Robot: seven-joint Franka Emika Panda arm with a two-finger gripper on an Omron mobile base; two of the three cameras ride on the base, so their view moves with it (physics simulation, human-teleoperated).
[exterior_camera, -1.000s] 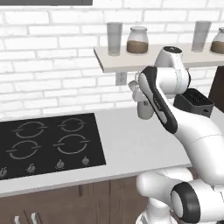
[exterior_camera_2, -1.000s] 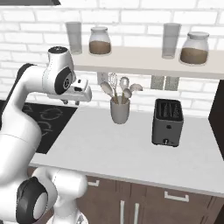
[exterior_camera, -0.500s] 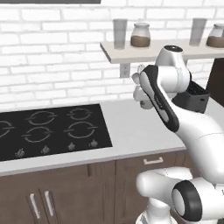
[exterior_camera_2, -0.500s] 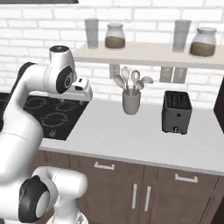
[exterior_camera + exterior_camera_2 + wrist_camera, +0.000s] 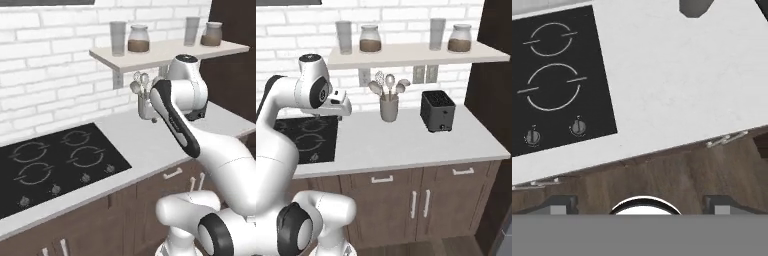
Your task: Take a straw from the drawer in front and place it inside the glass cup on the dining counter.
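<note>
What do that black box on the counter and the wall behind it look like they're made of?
The toaster looks like matte black metal or plastic, judging by its dull, even surface with two slots on top. The wall looks like white-painted brick, with visible mortar lines.

Open table [image 5: 406, 142] between hob [image 5: 306, 140] and toaster [image 5: 437, 111]; utensil mug [image 5: 389, 107] at the back, shelf [image 5: 416, 52] low overhead.
</note>
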